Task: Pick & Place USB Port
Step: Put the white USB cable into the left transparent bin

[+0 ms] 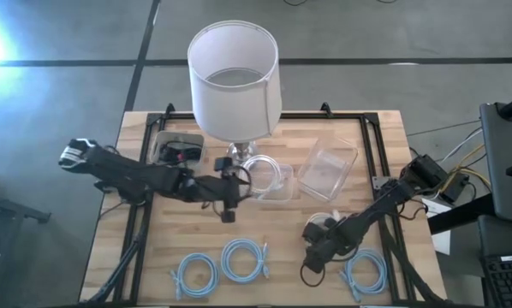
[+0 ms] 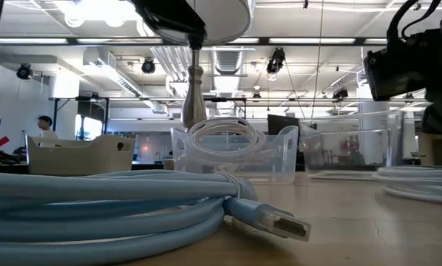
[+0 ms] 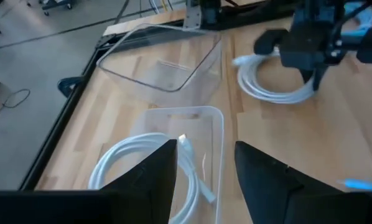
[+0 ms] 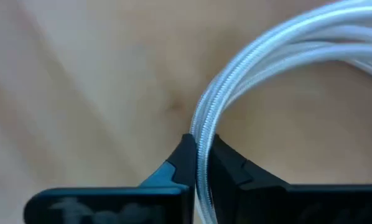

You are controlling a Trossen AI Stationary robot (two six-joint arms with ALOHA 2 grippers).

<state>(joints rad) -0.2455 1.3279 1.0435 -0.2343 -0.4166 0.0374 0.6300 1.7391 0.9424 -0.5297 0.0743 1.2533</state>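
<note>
Right hand point(image 4: 198, 149) pinches the white USB cable coil point(image 4: 285, 68) low on the wooden surface point(image 1: 273, 231); left hand point(image 3: 204, 168), fingers spread, hovers over the clear bin point(image 3: 217, 124); we should lift straight so no loops snag.

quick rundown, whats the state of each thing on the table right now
left gripper: open, above the container holding a cable
right gripper: shut on white cable
near clear container: holds a coiled white cable
far clear container: no cable in it
three blue cables: coiled, on the table
lamp: upright
</note>
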